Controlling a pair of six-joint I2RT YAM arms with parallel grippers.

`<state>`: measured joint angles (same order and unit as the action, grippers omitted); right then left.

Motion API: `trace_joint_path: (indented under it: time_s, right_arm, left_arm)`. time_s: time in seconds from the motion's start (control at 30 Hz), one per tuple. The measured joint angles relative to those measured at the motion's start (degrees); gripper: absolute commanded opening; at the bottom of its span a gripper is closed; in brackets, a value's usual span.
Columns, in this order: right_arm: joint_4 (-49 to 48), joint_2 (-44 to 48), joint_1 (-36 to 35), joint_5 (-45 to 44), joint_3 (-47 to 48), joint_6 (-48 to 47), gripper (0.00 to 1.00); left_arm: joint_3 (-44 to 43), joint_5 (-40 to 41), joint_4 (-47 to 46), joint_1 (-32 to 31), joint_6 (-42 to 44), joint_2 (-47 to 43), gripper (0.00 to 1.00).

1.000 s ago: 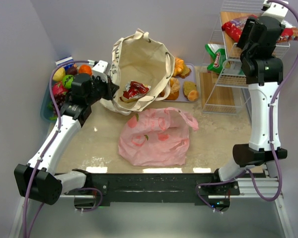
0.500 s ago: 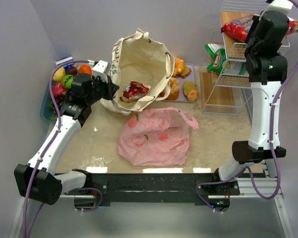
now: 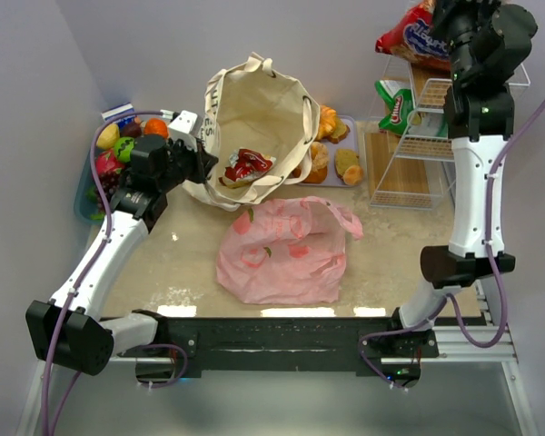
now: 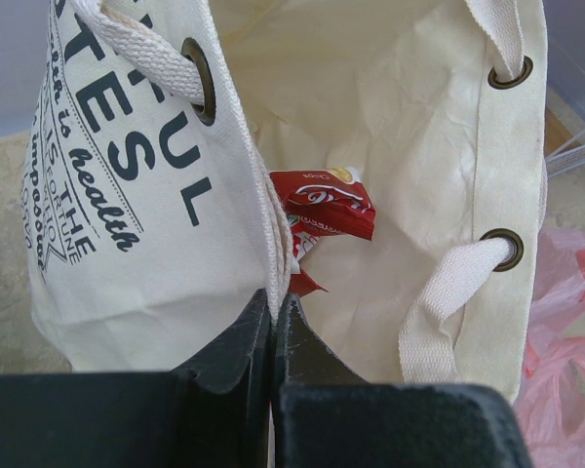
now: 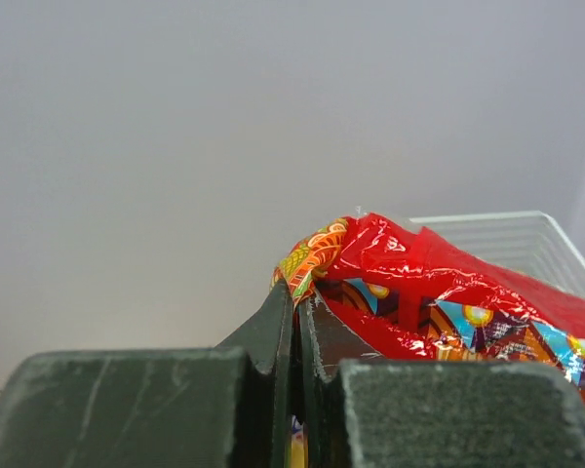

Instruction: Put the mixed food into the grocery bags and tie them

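The cream canvas tote stands open at the back centre with a small red packet lying inside it. My left gripper is shut on the tote's near-left rim, holding the mouth open; the red packet shows just past the fingertips. My right gripper is raised high at the back right, shut on the corner of a large red snack packet, which hangs above the rack. In the right wrist view the crinkly red packet is pinched between the jaws. The pink plastic bag lies flat mid-table.
A wire rack at the back right carries a green packet. A tray of golden pastries sits between the tote and the rack. A bin of colourful fruit stands at the far left behind my left arm.
My right gripper closed on the large red packet on the rack's top shelf and lifted it up and leftward. The left arm and the tote have not moved.
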<state>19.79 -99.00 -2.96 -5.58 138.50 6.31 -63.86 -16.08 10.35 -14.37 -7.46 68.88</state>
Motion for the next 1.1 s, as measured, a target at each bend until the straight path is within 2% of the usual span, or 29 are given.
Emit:
trace_joint_path:
  time_s: [0.17,0.3,0.37,0.53,0.63,0.77,0.9,1.1]
  right_arm:
    - [-6.93,-4.24,-1.27,9.18,4.70,5.81,0.00]
    - [-10.29,-4.81,-5.42,14.47,4.31,8.26,0.00]
    - [-11.85,-3.21,-9.01,15.89,0.92,8.46,0.00]
    - [-15.19,4.63,-21.59,17.62,-17.59,8.04,0.00]
    - [-15.69,5.79,-26.49,18.84,-24.79,8.24,0.00]
    - [-15.67,4.15,-28.76,20.20,-30.73,8.72,0.00]
    - [-17.40,0.92,-28.72,19.37,-31.50,8.63,0.00]
    - [-16.48,-0.72,-28.44,12.37,-31.50,4.52,0.00]
  left_arm:
    - [0.00,0.02,0.00,0.00,0.00,0.00,0.00]
    - [0.00,0.04,0.00,0.00,0.02,-0.02,0.00]
    - [0.00,0.07,0.00,0.00,0.00,-0.07,0.00]
    - [0.00,0.42,0.00,0.00,0.02,-0.33,0.00]
    - [0.00,0.46,0.00,0.00,0.00,-0.44,0.00]
    - [0.02,0.50,0.07,0.00,0.00,-0.72,0.00]
    - [0.04,1.44,0.74,0.13,0.04,-1.14,0.00]
    - [0.04,2.03,0.76,0.11,0.15,-1.62,0.00]
